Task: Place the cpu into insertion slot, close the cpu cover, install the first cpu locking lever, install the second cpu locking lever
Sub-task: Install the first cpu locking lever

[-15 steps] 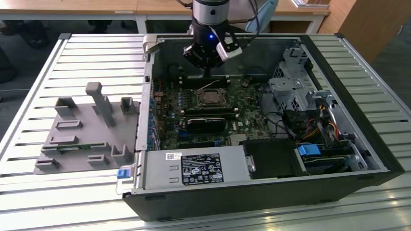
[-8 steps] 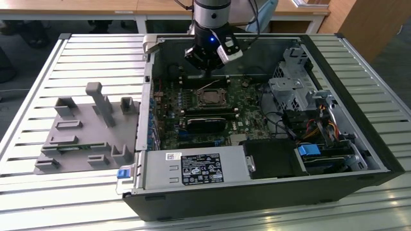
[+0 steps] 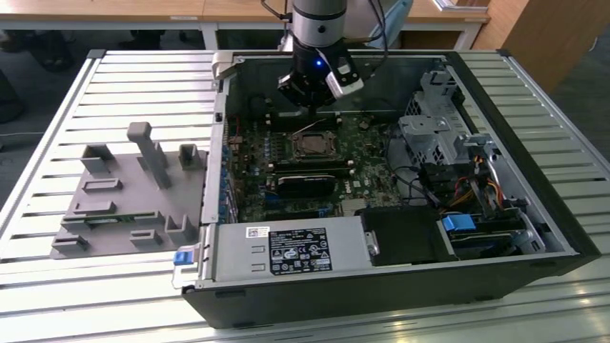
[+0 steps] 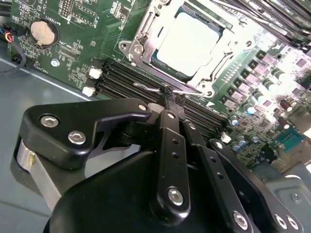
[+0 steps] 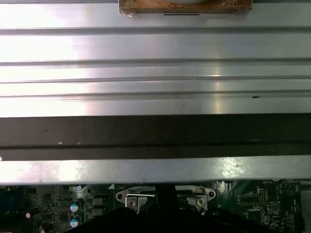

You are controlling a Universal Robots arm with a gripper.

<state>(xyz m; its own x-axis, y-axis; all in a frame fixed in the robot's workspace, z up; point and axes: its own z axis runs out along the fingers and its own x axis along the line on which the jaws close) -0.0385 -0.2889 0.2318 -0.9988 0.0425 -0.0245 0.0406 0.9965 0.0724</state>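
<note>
Pinching together at their tips, the pincer's (image 4: 168, 94) two black fingers (image 4: 167, 145) are closed, and they meet right at the end of a thin wire lever (image 4: 146, 87) that runs along the near edge of the socket. Whether the wire is actually clamped between them I cannot tell. Just past the tips the cpu (image 4: 187, 41) sits in its socket, its pale metal top glaring under the light, and the cover (image 4: 141, 36) lies down flat around it like a frame. Black memory slots (image 4: 121, 80) run between the socket and the pincer, and a coin cell (image 4: 41, 31) sits well off on the green board (image 4: 82, 19).

In the exterior view the arm (image 3: 319, 21) comes straight down into the open case (image 3: 533, 107), wrist vertical. The pincer (image 3: 307, 107) points down at the board just behind the cpu (image 3: 312, 147). One black memory stick lies on the near side of the socket.

As for writing, a black label (image 3: 297, 250) crowded with small print covers the top of the power supply (image 3: 238, 250) at the case's front; the print is too fine to make out. A blue tab (image 3: 461, 223) shows among the drive bays toward the exterior view's right.

The case stands on a slatted metal tabletop (image 3: 57, 107), with a grey fixture (image 3: 124, 193) of pegs and pockets beside it on the exterior view's left.
</note>
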